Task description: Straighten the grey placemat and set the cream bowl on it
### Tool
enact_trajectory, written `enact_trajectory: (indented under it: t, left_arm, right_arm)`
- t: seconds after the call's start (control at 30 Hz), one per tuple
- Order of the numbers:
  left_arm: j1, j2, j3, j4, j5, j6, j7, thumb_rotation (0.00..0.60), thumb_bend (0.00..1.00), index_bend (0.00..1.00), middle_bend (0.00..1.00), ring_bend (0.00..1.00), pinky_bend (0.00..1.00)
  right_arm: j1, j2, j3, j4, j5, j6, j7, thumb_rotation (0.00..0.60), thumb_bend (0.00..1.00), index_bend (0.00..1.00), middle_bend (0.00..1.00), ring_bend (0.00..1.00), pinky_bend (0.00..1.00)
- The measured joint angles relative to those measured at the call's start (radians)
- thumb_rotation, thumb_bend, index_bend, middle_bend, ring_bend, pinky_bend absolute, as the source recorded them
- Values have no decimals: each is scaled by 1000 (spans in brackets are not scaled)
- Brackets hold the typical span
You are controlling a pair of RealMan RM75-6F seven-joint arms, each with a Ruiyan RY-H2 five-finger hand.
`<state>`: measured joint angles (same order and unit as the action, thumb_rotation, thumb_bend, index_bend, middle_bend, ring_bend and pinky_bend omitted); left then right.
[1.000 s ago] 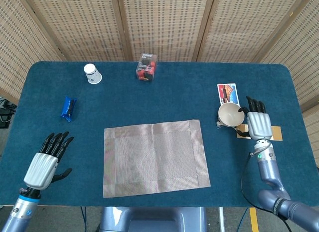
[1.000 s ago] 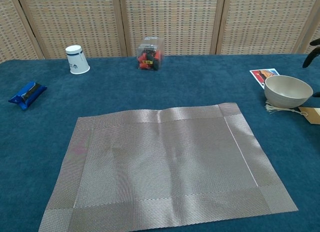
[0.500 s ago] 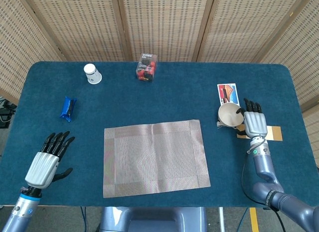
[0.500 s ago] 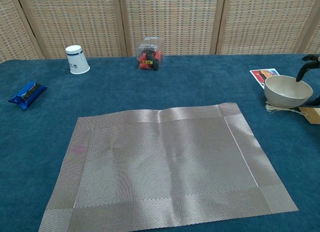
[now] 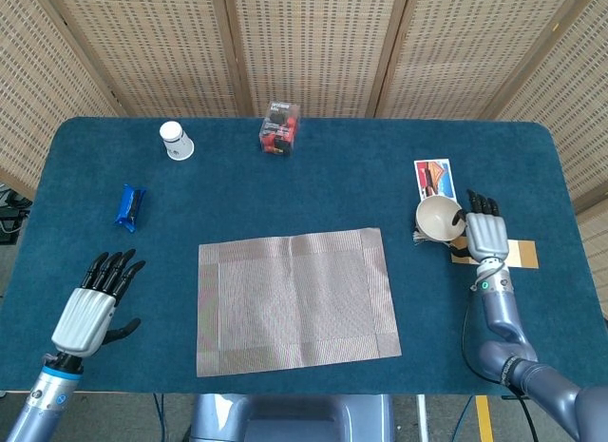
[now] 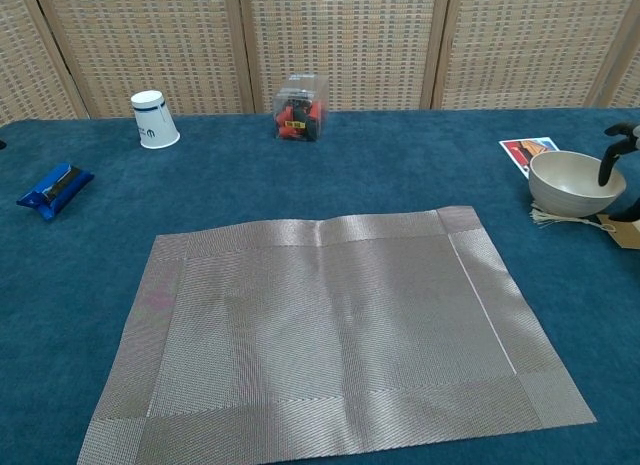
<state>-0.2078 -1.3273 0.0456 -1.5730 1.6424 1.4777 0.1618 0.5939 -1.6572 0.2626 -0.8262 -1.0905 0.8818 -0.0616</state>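
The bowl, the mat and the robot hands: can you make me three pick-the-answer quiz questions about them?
1. Where is the bowl?
A. on the mat
B. on the cloth beside the mat
C. in the left hand

2. What colour is the wrapped snack?
A. blue
B. yellow
C. green

3. What is the left hand doing?
A. holding a cup
B. pressing on the mat
C. holding nothing, fingers apart

Answers: 1 B, the bowl sits right of the mat, by the right hand. 2 A, its wrapper is blue. 3 C, nothing is in it.
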Motion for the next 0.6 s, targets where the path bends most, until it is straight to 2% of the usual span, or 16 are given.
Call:
enact_trajectory:
  t: [0.23,0.37,0.5,0.6]
  left_arm:
    - [1,-3,-7,4,-2,-6,-5,600,159,100,0,0,0]
    - [1,-5,-9,7,-3,-12,-6,600,159,100,0,0,0]
    - [1,-6,-10,9,-3,-15,-6,600,159,101,0,0,0]
    - [2,-7,-10,10,-2,-17,-6,600,158,103,0,0,0]
  right_arm:
    - [23,-68,-6,128,-34,-19,69,600,343,502,0,0,0]
    - [34,-88,-9,160,-55,-26,98,600,342,524,16,0,0]
    - [38,-98,-11,174,-67,-27,107,600,349,648,132,0,0]
    - [39,-105,-11,182,-74,-16,119,600,409,707,180,0,0]
